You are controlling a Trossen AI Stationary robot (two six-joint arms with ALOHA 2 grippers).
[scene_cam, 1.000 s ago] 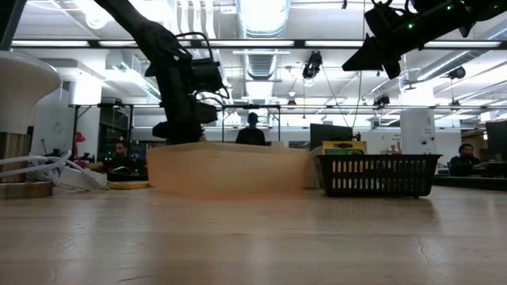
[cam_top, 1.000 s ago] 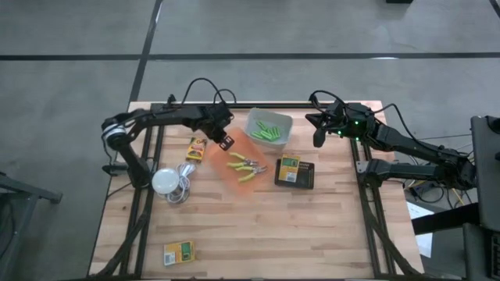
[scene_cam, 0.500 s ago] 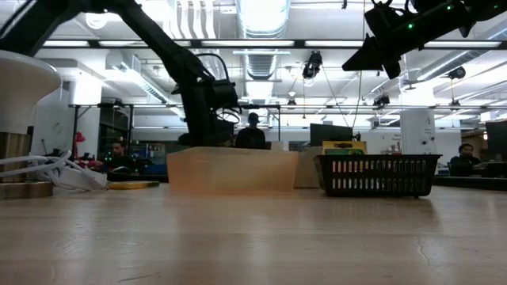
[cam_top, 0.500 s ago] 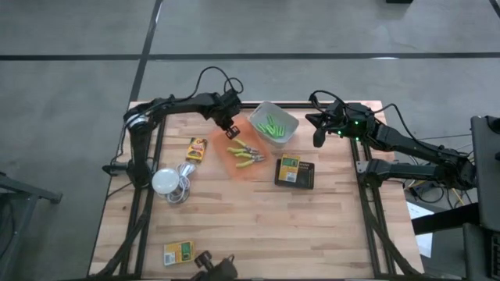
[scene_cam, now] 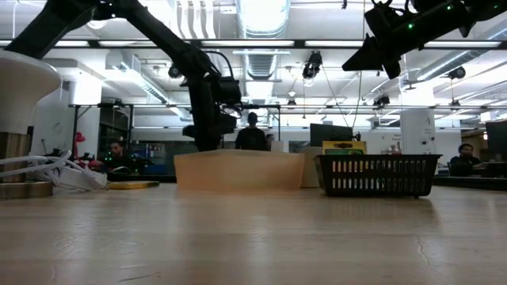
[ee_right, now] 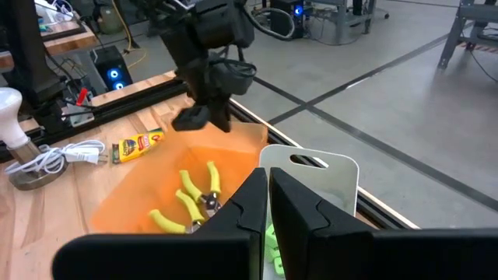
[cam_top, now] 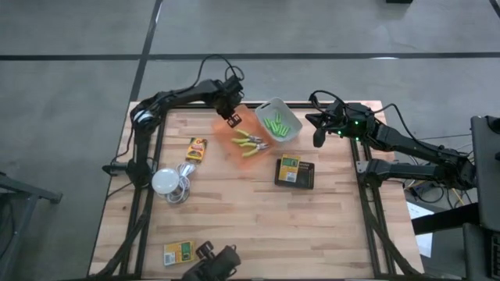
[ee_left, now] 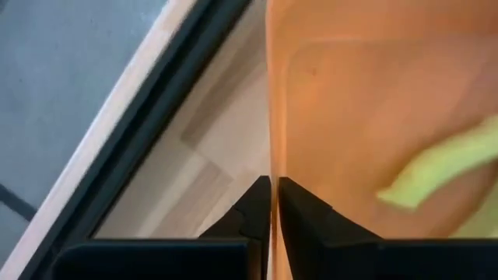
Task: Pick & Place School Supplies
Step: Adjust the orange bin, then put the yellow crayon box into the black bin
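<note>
My left gripper point(cam_top: 232, 119) is shut on the far-left wall of the orange bin point(cam_top: 238, 146). Two green-handled pliers point(cam_top: 250, 144) lie inside that bin. To its right, touching it, stands the grey bin point(cam_top: 289, 129), which holds several lime-green marker sticks point(cam_top: 275, 124). A yellow-and-green box point(cam_top: 290, 166) lies on a black mesh basket point(cam_top: 305, 176). Another box point(cam_top: 197, 148) lies left of the orange bin, and a third point(cam_top: 179, 252) lies near the front-left corner. My right gripper point(cam_top: 319, 139) hangs shut in the air right of the grey bin. My left gripper pinches the orange bin's thin wall point(ee_left: 270, 148), one finger inside the bin and one outside. The fingers come from above, pointing down at the rim on the bin's far-left side. In the low view the bin point(scene_cam: 238, 170) sits level with its bottom on the table.
A white round thing with coiled cable point(cam_top: 167, 182) lies at the table's left. A dark object point(cam_top: 212, 261) shows at the near edge. Bare wood spreads over the table's near half and right side. People stand in the room behind the table.
My left gripper has moved toward the far edge and slightly right, dragging the orange bin along the table with the pliers inside. The grey bin next to it has turned about and shifted a little right. A dark object has come into view at the near edge.
</note>
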